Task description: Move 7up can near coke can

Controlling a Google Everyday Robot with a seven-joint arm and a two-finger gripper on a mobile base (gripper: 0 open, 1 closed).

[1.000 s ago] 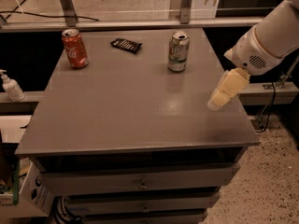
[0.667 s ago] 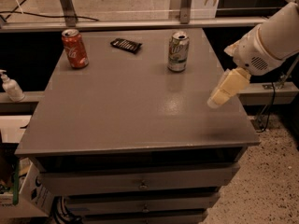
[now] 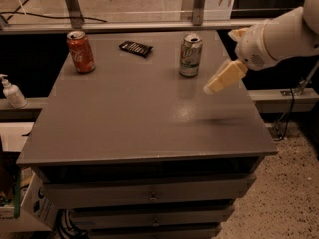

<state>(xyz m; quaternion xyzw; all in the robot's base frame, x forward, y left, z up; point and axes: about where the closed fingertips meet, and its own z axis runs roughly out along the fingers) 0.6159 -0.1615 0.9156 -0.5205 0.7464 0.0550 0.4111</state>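
The 7up can, pale green and silver-white, stands upright on the grey table top at the back right. The coke can, red with white script, stands upright at the back left, well apart from it. My gripper hangs over the table's right side, just right of and a little in front of the 7up can, not touching it. It holds nothing.
A small black packet lies flat at the back between the two cans. A white pump bottle stands on a ledge left of the table. A metal railing runs behind the table. Drawers sit below the top.
My gripper has moved back and left, closer to the 7up can. Both cans have stayed where they were.
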